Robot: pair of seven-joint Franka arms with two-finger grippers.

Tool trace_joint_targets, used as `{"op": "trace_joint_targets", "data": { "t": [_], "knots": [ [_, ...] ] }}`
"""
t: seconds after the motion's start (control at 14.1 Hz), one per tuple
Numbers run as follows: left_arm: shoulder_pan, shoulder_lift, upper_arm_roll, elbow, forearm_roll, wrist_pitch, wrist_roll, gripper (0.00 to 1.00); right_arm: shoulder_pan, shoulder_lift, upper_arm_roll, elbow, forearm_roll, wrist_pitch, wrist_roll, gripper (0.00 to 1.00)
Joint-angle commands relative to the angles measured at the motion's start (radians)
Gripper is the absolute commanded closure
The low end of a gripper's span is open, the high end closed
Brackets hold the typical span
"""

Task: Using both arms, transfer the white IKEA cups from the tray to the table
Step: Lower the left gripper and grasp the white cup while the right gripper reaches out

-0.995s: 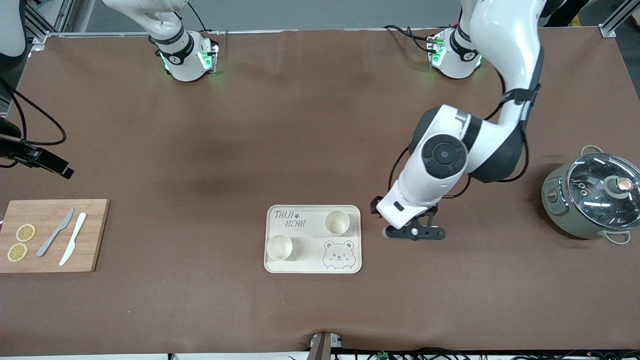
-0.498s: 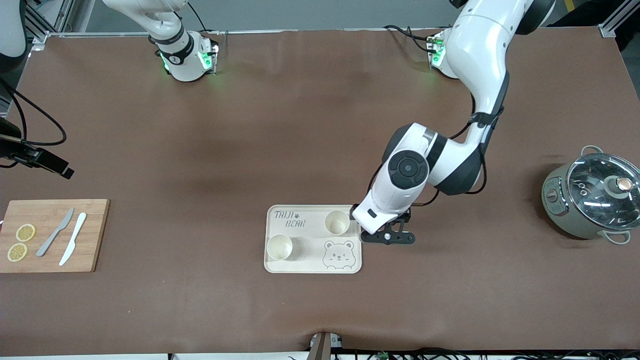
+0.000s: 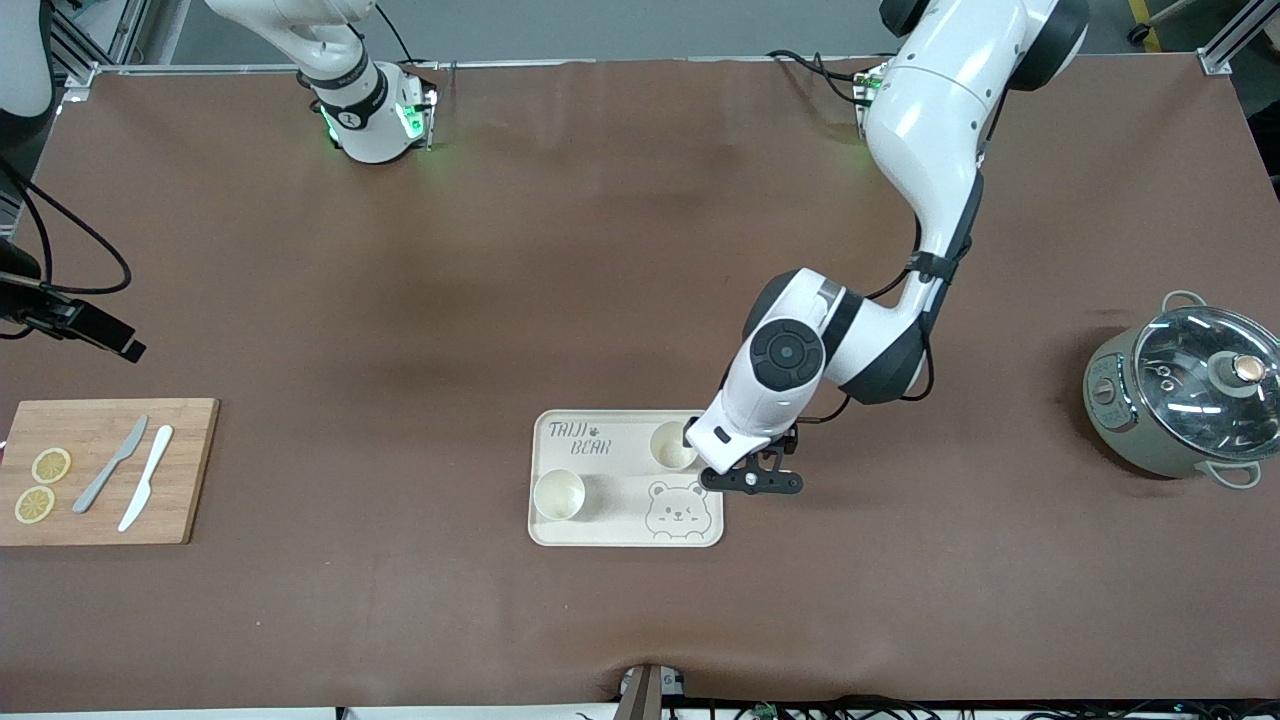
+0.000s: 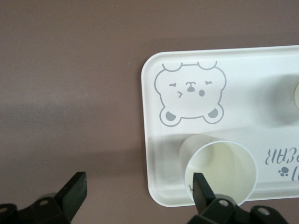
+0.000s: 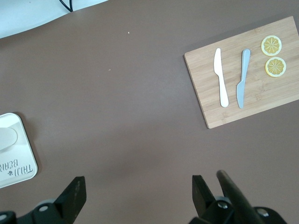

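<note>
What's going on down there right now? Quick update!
Left gripper open, low over the tray's edge, beside one white cup. Right gripper open, waiting over bare table. Second cup on tray. Nothing blocking.

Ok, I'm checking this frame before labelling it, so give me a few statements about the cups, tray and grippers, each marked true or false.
1. Both white cups stand on the bear tray. True: one cup sits nearer the front camera, the other cup beside the left gripper.
2. The left gripper is shut on a cup. False: it is open and holds nothing, over the tray's edge by that cup.
3. The right gripper hangs over the tray. False: it is open over bare table between the tray and the cutting board.
4. Two knives lie on the cutting board. True.
5. The pot has no lid. False: a glass lid sits on it.
</note>
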Motion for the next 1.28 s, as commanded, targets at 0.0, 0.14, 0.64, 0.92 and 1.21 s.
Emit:
{"op": "trace_joint_targets", "data": {
  "t": [0.0,0.14,0.64,0.92,1.21],
  "knots": [
    [-0.047,0.034,0.043,0.031,-0.005,0.037,-0.036,0.00,-0.027,0.003,0.017,0.005,-0.004,0.002,-0.002,0.00],
    [-0.067,0.048,0.058,0.031,-0.006,0.065,-0.040,0.00,-0.027,0.003,0.017,0.007,-0.001,-0.001,-0.004,0.00],
    [-0.086,0.094,0.063,0.028,-0.005,0.152,-0.037,0.00,-0.010,0.014,0.017,-0.001,-0.018,0.000,-0.005,0.00],
    [-0.089,0.102,0.063,0.025,-0.005,0.173,-0.040,0.00,0.010,0.026,0.020,-0.018,-0.016,0.055,0.008,0.00],
    [-0.087,0.105,0.061,0.025,-0.006,0.168,-0.094,1.00,0.071,0.097,0.021,0.028,-0.003,0.101,0.193,0.00]
  ]
}}
